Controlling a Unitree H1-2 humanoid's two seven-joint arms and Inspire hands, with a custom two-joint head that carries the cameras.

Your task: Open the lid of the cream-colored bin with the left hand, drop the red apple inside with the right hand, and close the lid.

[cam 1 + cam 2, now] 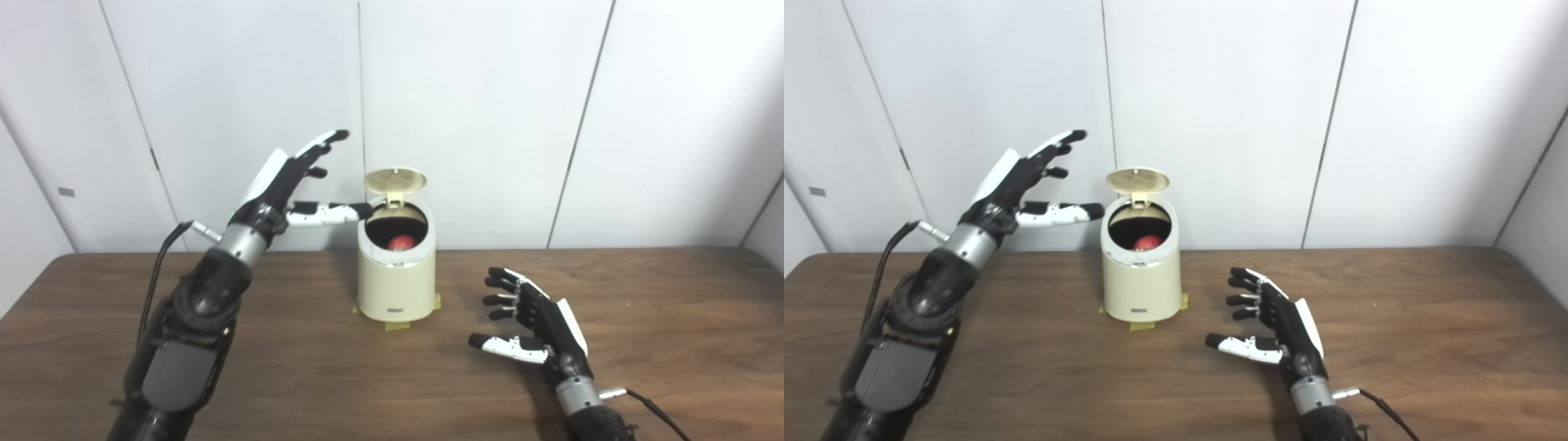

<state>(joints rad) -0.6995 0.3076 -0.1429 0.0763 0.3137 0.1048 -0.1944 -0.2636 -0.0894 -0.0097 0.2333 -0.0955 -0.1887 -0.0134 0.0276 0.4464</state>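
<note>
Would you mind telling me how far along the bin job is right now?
Done: the lid stands open and the red apple lies inside the cream-colored bin. The right hand is open and empty above the table. In hand: the left hand, open, is raised beside the lid. Left: closing it.

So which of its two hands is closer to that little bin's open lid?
The left. The left hand is raised beside the bin, its thumb reaching almost to the lid. The right hand hovers low over the table, well in front of the bin.
</note>
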